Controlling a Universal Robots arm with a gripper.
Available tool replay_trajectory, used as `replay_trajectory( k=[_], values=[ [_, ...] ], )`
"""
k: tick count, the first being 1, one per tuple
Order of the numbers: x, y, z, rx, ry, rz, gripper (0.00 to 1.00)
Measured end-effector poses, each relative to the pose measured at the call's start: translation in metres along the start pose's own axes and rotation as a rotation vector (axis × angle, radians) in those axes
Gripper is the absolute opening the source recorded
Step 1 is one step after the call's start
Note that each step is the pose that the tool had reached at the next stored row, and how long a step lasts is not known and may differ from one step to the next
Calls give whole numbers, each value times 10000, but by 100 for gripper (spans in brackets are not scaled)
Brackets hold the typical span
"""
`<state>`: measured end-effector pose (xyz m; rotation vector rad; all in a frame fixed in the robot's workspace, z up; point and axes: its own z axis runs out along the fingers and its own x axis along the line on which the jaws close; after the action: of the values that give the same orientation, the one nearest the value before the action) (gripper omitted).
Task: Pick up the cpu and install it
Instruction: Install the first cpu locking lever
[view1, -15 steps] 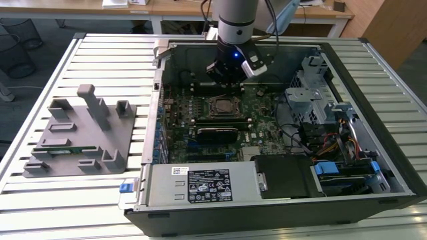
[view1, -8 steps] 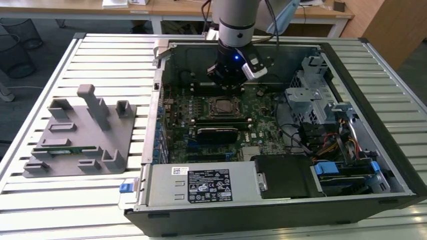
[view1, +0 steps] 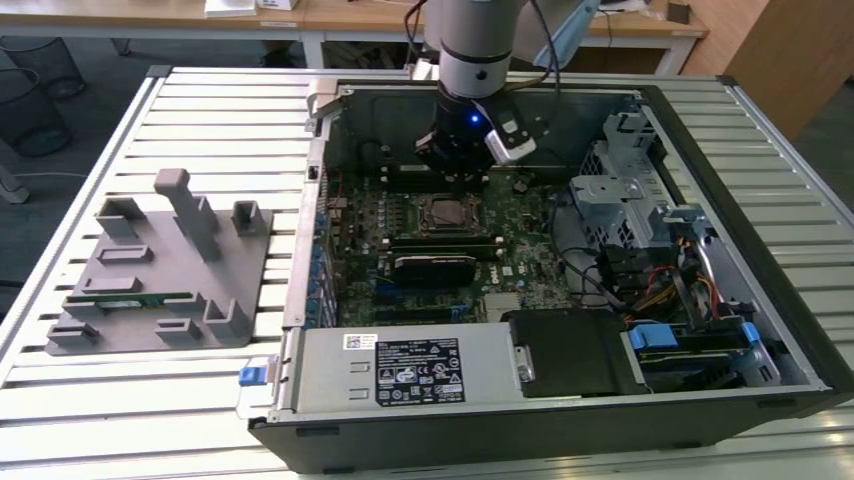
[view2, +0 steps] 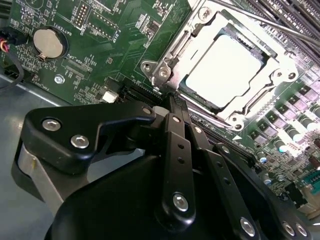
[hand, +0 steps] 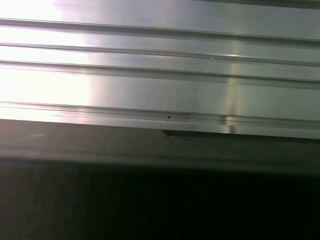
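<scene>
Gripper: the black gripper (view1: 463, 180) hangs inside the open computer case, just above the motherboard socket; in the second wrist view its fingers (view2: 175, 107) meet at the tip with nothing between them.
Cpu: the cpu (view2: 226, 70) lies flat in the socket (view2: 165, 70), its pale silvery top framed by the metal bracket; in the exterior view it sits at (view1: 443, 212), just below the gripper and apart from it.
Case: the computer case (view1: 747, 390) lies on its side, lid off, holding the green motherboard (view1: 514, 265), a dark memory stick (view1: 434, 242) seated beside the socket, a grey power supply (view1: 567, 350), metal drive cages (view1: 621, 195) and loose cables (view1: 667, 290).
Board detail: a round coin battery (view2: 49, 42) sits well apart from the socket.
Fixture: a grey plastic fixture (view1: 160, 270) stands on the slatted metal table (view1: 134, 390) at the exterior view's left, carrying a thin green memory stick (view1: 134, 299).
Labels: a white-on-black sticker (view1: 418, 370) marks the case's near panel; its print cannot be made out.
Table rail: ribbed aluminium slats (hand: 160, 75) show in the first wrist view.
</scene>
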<state>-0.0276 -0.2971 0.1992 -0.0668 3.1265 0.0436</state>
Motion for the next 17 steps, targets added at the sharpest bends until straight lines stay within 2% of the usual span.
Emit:
replay_trajectory(
  k=[17],
  values=[
    [-10, -32, 34, 10, 26, 41, 11]
  ],
)
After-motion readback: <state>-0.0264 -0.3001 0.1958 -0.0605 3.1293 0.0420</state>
